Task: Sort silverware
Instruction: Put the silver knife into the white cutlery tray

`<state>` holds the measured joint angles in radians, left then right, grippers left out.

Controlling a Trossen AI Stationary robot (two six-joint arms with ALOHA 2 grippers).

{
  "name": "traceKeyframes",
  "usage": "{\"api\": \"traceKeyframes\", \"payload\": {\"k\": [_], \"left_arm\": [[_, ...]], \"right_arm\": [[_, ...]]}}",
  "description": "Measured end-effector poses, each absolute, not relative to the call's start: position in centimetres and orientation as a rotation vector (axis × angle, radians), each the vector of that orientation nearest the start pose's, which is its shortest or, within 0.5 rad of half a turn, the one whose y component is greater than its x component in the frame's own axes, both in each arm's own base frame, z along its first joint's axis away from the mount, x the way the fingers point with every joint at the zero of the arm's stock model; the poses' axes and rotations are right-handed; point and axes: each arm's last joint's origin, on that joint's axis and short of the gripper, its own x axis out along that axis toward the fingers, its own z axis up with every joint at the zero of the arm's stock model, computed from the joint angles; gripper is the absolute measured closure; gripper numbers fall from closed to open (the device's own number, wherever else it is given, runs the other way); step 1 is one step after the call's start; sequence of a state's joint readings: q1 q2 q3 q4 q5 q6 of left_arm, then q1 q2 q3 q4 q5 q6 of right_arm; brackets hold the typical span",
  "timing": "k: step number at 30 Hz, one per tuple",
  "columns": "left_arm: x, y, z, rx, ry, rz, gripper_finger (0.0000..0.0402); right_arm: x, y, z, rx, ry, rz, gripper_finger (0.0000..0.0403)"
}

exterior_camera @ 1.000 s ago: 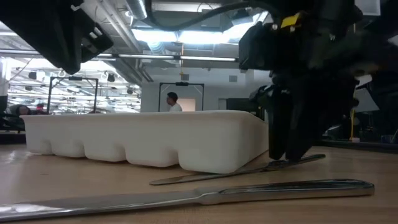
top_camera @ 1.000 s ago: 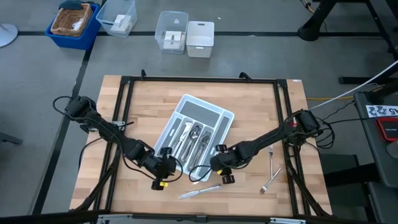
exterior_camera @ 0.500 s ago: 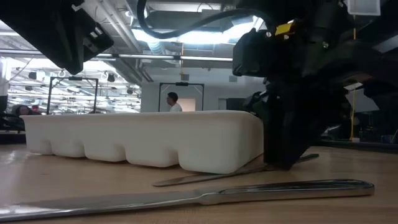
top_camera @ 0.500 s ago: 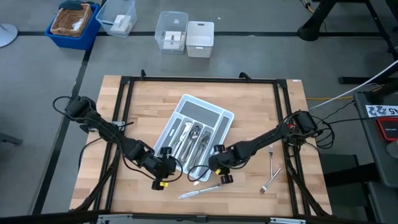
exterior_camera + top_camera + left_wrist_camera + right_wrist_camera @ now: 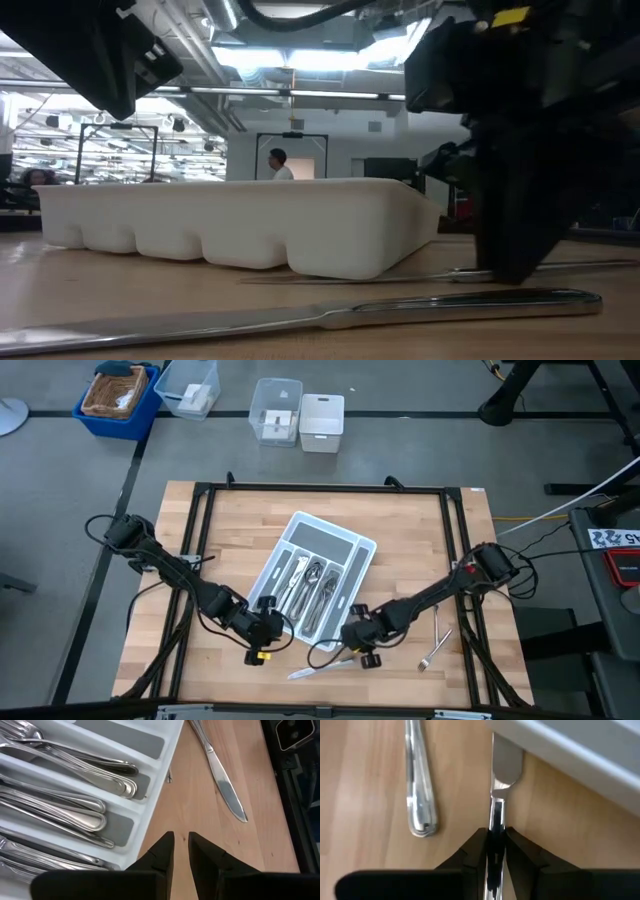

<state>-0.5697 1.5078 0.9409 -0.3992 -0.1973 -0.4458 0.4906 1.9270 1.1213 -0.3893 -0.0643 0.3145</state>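
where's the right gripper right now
In the high view the right gripper is low at the table's near edge, just off the cutlery tray's near corner, its fingers closed around a knife.
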Motion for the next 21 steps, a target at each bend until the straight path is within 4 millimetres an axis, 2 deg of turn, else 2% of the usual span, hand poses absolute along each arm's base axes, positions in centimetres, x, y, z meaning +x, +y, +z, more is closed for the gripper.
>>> {"api": "traceKeyframes", "payload": {"k": [21], "left_arm": [[25.3,-15.5,20.7,-0.065,0.943,-0.108,0.0355]], "right_arm": [[29.6,19.2,12.3,0.148,1.373,0.245,0.0331]]}}
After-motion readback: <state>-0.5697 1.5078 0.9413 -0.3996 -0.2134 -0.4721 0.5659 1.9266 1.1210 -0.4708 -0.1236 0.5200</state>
